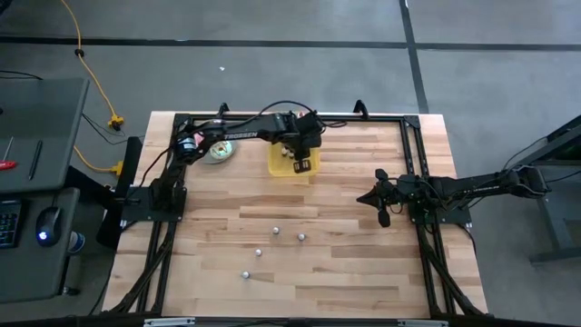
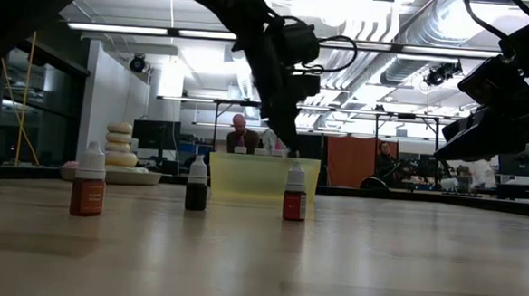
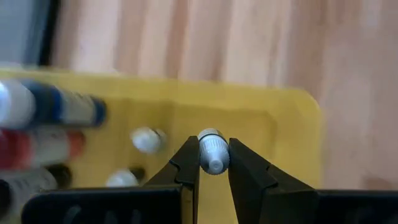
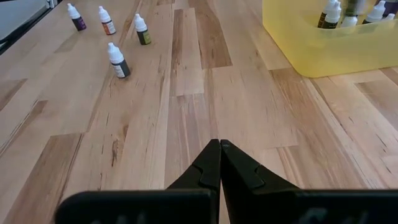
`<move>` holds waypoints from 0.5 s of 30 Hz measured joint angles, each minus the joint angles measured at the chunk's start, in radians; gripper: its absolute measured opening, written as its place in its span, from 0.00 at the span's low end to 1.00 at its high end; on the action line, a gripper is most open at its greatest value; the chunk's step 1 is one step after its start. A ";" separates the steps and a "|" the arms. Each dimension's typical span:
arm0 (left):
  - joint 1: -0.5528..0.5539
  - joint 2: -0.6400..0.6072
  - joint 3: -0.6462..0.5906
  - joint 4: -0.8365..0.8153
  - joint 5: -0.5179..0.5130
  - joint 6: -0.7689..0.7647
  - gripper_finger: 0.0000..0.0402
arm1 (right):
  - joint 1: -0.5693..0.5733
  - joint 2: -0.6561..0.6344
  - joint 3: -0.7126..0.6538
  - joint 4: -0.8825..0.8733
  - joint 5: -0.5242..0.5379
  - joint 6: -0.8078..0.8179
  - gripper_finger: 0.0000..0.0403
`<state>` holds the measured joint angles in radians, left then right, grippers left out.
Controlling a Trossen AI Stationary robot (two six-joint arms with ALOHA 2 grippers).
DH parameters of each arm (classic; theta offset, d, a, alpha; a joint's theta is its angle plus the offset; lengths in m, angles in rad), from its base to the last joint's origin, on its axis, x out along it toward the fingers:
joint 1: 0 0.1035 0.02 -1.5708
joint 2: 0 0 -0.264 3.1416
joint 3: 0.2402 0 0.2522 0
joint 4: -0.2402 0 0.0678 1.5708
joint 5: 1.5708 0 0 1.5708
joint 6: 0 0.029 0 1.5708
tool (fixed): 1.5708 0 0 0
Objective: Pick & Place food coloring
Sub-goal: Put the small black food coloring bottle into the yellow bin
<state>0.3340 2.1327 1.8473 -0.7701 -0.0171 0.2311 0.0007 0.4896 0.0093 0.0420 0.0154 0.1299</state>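
On the left, the donuts [image 1: 219, 152] sit out of the way on their plate. The left gripper [image 3: 213, 163] hangs over the yellow tray [image 1: 276, 165], fingers clamped on a white-capped bottle [image 3: 212, 150], probably to drop it among the bottles [image 4: 339, 14] already collected there. Four loose bottles [image 1: 276, 232] wait mid-table. At the right, the right gripper [image 4: 219, 163] idles, fingers pressed together on nothing.

Left gripper [image 3: 213, 163] over tray [image 3: 292, 124], bottle [image 3: 212, 151] between its fingers; more bottles [image 3: 46, 127] in tray beside it.
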 joint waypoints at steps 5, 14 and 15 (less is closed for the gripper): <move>0.013 0.019 0.002 0.013 -0.018 0.008 0.12 | 0.000 0.000 0.000 0.004 0.000 0.000 0.00; 0.013 0.049 0.026 -0.003 -0.018 0.027 0.12 | 0.000 0.000 0.000 0.004 0.000 0.000 0.00; 0.013 0.058 0.038 0.011 -0.018 0.027 0.12 | 0.000 0.000 0.000 0.004 0.000 0.000 0.00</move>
<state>0.3470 2.1907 1.8849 -0.7589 -0.0353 0.2584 0.0009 0.4896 0.0093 0.0460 0.0152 0.1299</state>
